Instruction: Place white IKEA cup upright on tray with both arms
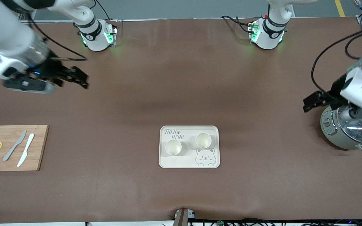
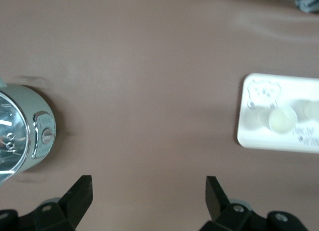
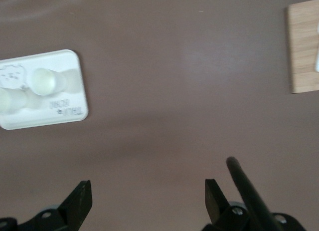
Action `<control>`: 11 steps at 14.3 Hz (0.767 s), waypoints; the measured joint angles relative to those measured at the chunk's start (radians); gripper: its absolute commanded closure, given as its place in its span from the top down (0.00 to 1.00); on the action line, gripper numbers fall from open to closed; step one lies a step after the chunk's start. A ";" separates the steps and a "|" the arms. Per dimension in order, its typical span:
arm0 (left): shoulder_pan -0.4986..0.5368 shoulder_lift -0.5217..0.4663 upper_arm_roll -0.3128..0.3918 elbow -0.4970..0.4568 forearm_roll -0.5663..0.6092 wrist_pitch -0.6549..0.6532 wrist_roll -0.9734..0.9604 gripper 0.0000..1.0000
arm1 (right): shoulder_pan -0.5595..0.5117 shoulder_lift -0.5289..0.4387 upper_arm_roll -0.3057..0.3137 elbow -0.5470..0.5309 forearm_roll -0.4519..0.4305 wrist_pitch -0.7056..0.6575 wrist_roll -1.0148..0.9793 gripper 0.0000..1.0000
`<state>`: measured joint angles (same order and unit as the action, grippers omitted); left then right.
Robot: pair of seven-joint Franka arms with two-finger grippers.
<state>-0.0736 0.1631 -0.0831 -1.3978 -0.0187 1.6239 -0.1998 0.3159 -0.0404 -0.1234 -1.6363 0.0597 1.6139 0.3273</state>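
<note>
The cream tray (image 1: 187,161) with a bear drawing lies in the middle of the table. Two white cups stand upright on it, one (image 1: 173,147) nearer the front camera and one (image 1: 203,140) beside it. My right gripper (image 1: 82,78) is open and empty, up over bare table toward the right arm's end. My left gripper (image 1: 309,103) is open and empty, up beside the rice cooker. The left wrist view shows its gripper (image 2: 148,180) open, with the tray (image 2: 259,138) and a cup (image 2: 282,119) farther off. The right wrist view shows its gripper (image 3: 148,183) open, with the tray (image 3: 45,118) and a cup (image 3: 45,81).
A grey-green rice cooker (image 1: 347,128) with a glass lid stands at the left arm's end, also in the left wrist view (image 2: 22,131). A wooden cutting board (image 1: 39,147) with two knives and lemon slices lies at the right arm's end.
</note>
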 measured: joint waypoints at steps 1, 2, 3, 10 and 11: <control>-0.003 -0.013 0.000 0.000 -0.004 -0.018 0.018 1.00 | -0.048 -0.029 -0.001 -0.036 -0.014 0.002 -0.055 1.00; -0.003 -0.022 0.000 0.000 -0.005 -0.032 0.048 1.00 | -0.097 -0.040 -0.001 -0.055 -0.021 0.006 -0.124 1.00; -0.001 -0.028 0.003 0.000 -0.005 -0.044 0.083 1.00 | -0.149 -0.040 -0.002 -0.065 -0.023 0.016 -0.198 1.00; 0.005 -0.043 0.012 -0.007 -0.005 -0.091 0.136 1.00 | -0.315 -0.030 -0.001 -0.077 -0.023 0.039 -0.335 1.00; 0.005 -0.042 0.013 -0.009 -0.005 -0.091 0.136 1.00 | -0.315 -0.029 0.002 -0.077 -0.023 0.039 -0.335 1.00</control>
<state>-0.0684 0.1212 -0.0701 -1.4070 -0.0233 1.5333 -0.0638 0.0011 -0.0694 -0.1218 -1.7135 0.0364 1.6532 -0.0073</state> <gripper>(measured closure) 0.000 0.000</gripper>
